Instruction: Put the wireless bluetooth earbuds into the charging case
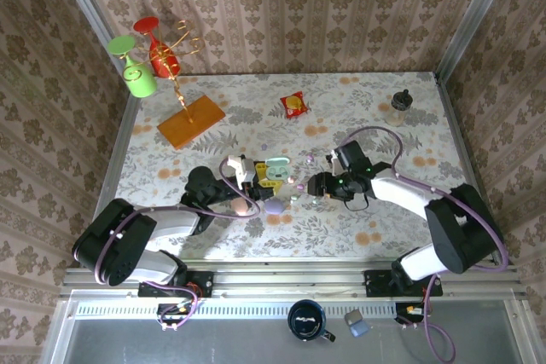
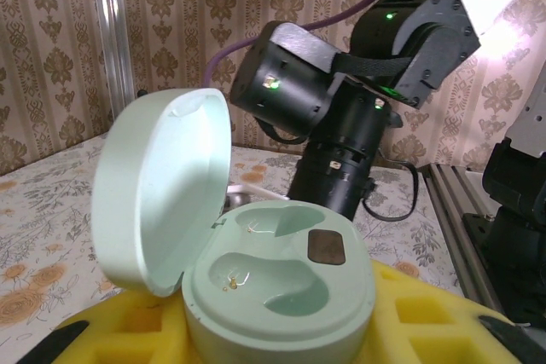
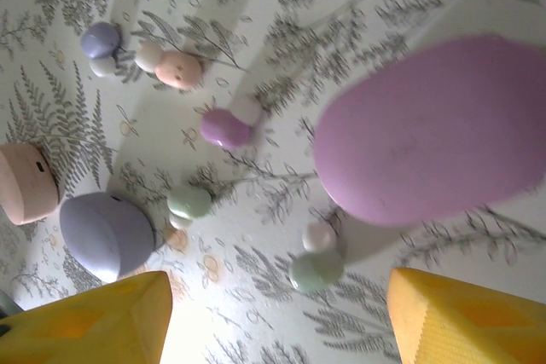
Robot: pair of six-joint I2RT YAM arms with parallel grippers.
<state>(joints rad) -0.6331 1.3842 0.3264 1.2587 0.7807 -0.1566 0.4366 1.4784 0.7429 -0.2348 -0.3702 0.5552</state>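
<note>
My left arm lies low across the near part of the floral-patterned table [image 1: 367, 100], reaching toward its middle. The left gripper [image 2: 275, 334] has its yellow padded fingers [image 2: 426, 317] clamped on the base of a mint-green, egg-shaped plastic charging case [image 2: 281, 283]. The case's lid stands open and both moulded wells are empty.

My right arm comes in from the near right corner, forearm stretched toward the centre. The right gripper [image 3: 277, 321] hangs just above the table with its yellow fingers spread and nothing between them.

Under it the tiny pastel plastic earbuds lie scattered on the tabletop: a greenish one [image 3: 316, 270] nearest the fingers, another green [image 3: 188, 203], a purple one [image 3: 225, 128], and a pinkish one [image 3: 179, 70]. Among them are closed cases: a mauve oval [image 3: 426, 142], a lavender one [image 3: 107, 236] and a pink one [image 3: 26, 183].
</note>
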